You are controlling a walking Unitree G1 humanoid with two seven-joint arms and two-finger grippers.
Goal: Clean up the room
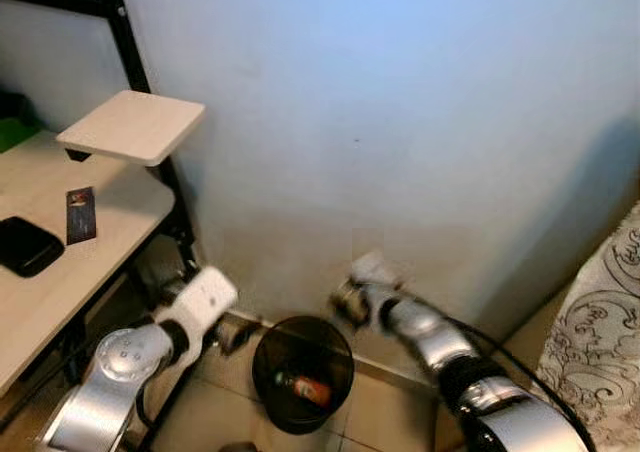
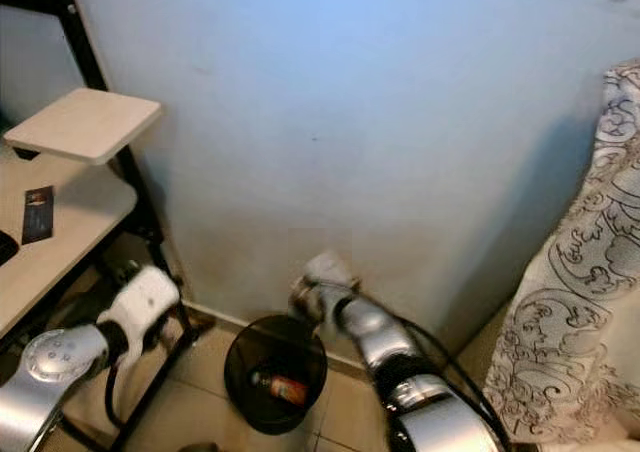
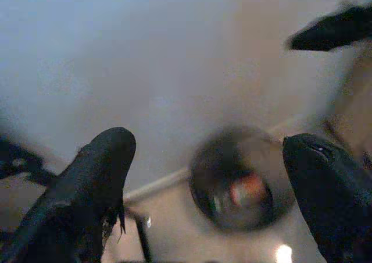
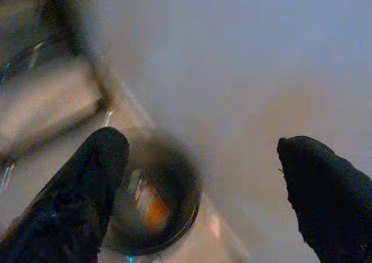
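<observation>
A round black waste bin stands on the tiled floor against the pale wall, with a red and orange item lying inside it. My left gripper is open and holds nothing, low beside the bin's left rim. My right gripper is also open with nothing in it, and hovers just above the bin's back right rim. The left wrist view looks down into the blurred bin, and the right wrist view shows the bin below the fingers.
A light wooden desk on a black frame stands at the left, carrying a black case, a small dark card and a raised shelf. Patterned white fabric hangs at the right. The wall is close ahead.
</observation>
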